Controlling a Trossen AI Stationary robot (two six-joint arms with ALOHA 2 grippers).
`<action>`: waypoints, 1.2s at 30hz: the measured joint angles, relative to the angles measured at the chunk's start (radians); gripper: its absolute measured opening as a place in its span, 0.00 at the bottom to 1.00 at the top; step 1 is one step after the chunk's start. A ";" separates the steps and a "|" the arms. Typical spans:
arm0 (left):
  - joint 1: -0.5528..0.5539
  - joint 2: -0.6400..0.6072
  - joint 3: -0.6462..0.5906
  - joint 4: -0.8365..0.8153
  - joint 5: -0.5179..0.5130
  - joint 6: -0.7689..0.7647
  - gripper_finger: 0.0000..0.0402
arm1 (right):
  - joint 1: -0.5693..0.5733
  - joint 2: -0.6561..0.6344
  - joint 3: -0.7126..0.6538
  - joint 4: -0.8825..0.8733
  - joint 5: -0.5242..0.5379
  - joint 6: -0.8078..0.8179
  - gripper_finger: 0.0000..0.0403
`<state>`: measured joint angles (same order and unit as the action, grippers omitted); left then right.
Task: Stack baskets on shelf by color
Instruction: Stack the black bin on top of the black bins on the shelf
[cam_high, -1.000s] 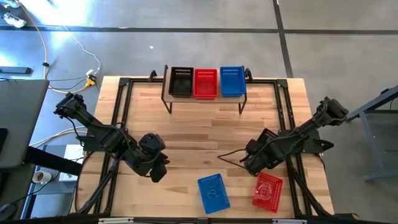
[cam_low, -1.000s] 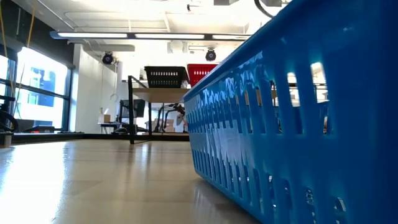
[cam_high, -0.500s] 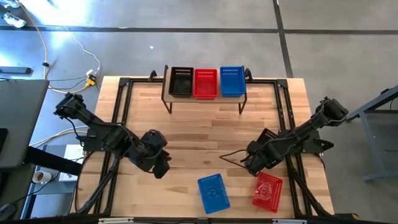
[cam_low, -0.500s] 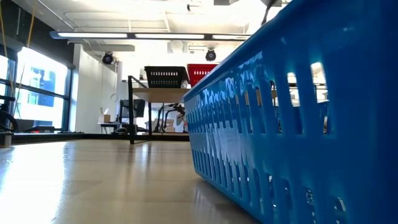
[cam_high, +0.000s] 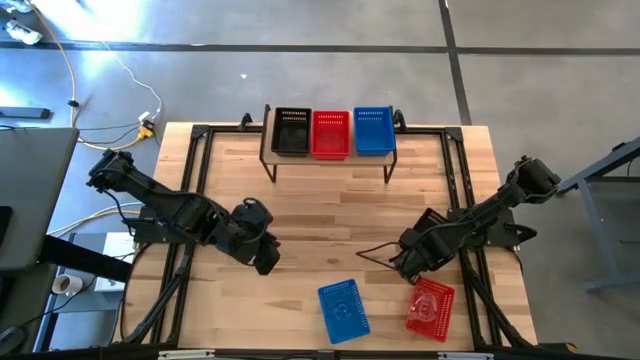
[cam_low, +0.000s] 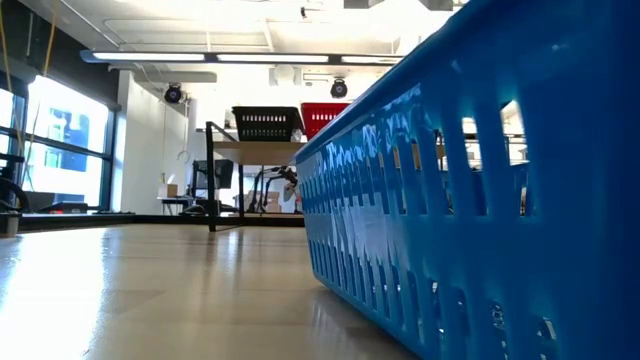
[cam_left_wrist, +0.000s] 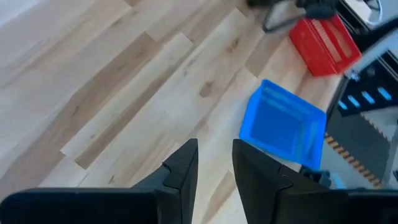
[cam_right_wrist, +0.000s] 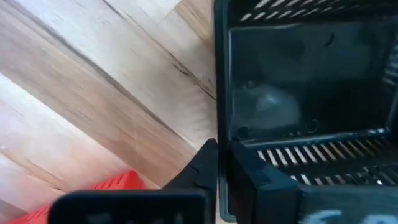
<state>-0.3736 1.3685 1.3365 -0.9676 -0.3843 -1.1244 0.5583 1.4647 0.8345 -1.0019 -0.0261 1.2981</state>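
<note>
My right end effector (cam_right_wrist: 217, 163) pinches a black basket's (cam_right_wrist: 298, 93) wall.
It sits just shelf-side of the lone red basket (cam_high: 430, 307); my left end effector (cam_left_wrist: 214, 163), part-spread and empty, hovers beyond the blue basket (cam_left_wrist: 283, 124) from it.

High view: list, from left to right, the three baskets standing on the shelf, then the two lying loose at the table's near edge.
On the shelf: black basket → red basket → blue basket. Near edge: loose blue basket → loose red basket.
</note>
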 joint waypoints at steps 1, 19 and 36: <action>0.011 0.000 0.000 0.000 0.000 -0.002 0.22 | 0.000 0.000 0.001 0.002 0.000 -0.003 0.02; 0.191 0.000 0.000 0.042 0.026 0.021 0.22 | 0.001 0.000 0.347 -0.137 0.199 -0.095 0.00; 0.292 0.000 0.000 0.274 0.046 0.081 0.22 | -0.092 0.076 0.703 -0.142 0.258 -0.695 0.00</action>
<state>-0.0813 1.3689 1.3365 -0.6941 -0.3382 -1.0431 0.4661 1.5402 1.5376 -1.1436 0.2322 0.6028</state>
